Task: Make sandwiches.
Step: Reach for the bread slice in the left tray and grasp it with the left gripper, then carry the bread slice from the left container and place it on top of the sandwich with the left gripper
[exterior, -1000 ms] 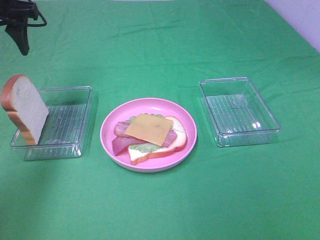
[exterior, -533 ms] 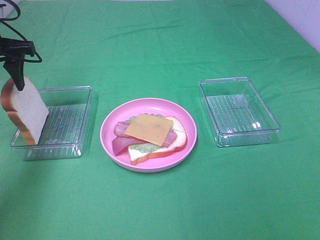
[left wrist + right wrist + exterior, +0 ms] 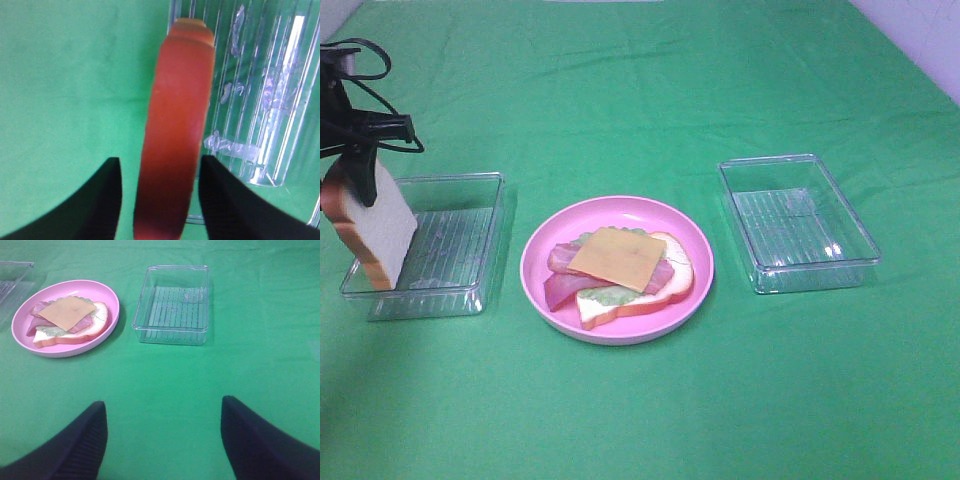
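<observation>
On the pink plate (image 3: 533, 250) lies an open sandwich stack: a bread slice (image 3: 655, 293) at the bottom, then lettuce (image 3: 610, 297), meat strips (image 3: 561, 288) and a yellow cheese square (image 3: 617, 258) on top. The stack also shows in the right wrist view (image 3: 66, 312). A second bread slice (image 3: 375, 225) stands on edge at the left end of the left clear tray (image 3: 460, 240). My left gripper (image 3: 362, 183) is open and straddles that slice's top crust (image 3: 175, 130), with one finger (image 3: 107, 200) on each side. My right gripper (image 3: 163, 405) is open and empty over bare cloth.
An empty clear tray (image 3: 800, 225) stands right of the plate and also shows in the right wrist view (image 3: 172, 305). A green cloth (image 3: 650, 420) covers the table. A pale wall edge (image 3: 930, 30) shows at the far right corner.
My left gripper has come down from the upper left onto the standing bread slice and now straddles its top. Plate, stack and trays have not moved.
</observation>
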Robot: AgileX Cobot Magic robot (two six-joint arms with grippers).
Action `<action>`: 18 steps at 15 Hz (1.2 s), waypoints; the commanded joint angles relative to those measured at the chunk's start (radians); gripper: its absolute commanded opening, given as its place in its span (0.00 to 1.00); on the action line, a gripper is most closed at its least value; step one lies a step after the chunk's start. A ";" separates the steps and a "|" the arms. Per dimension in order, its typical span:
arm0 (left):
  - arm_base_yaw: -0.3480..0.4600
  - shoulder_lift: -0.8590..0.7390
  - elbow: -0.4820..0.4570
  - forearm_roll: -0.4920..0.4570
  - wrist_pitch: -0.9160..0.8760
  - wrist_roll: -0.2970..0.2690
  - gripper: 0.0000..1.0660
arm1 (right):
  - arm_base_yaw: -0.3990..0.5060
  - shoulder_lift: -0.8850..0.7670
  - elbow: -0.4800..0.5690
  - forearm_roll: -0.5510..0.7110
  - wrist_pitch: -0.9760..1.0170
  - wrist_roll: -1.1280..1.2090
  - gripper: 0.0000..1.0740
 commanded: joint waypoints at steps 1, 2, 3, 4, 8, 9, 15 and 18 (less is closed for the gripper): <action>0.000 0.001 0.008 0.004 -0.006 0.005 0.03 | 0.001 -0.015 0.001 0.003 -0.011 -0.012 0.58; 0.000 0.001 0.008 0.004 -0.006 0.005 0.03 | 0.001 -0.015 0.001 0.003 -0.011 -0.012 0.58; 0.000 0.001 0.008 0.006 -0.005 0.038 0.00 | 0.001 -0.015 0.001 0.003 -0.011 -0.012 0.58; 0.000 -0.001 0.005 -0.007 -0.002 0.052 0.00 | 0.001 -0.015 0.001 0.003 -0.011 -0.012 0.58; 0.000 -0.062 -0.002 -0.156 -0.037 0.111 0.00 | 0.001 -0.015 0.001 0.003 -0.011 -0.012 0.58; 0.000 -0.094 -0.002 -0.284 -0.060 0.185 0.00 | 0.001 -0.015 0.001 0.003 -0.011 -0.012 0.58; -0.138 -0.102 0.024 -0.741 -0.153 0.492 0.00 | 0.001 -0.015 0.001 0.003 -0.011 -0.012 0.58; -0.217 -0.051 0.025 -0.863 -0.201 0.495 0.00 | 0.001 -0.015 0.001 0.003 -0.011 -0.012 0.58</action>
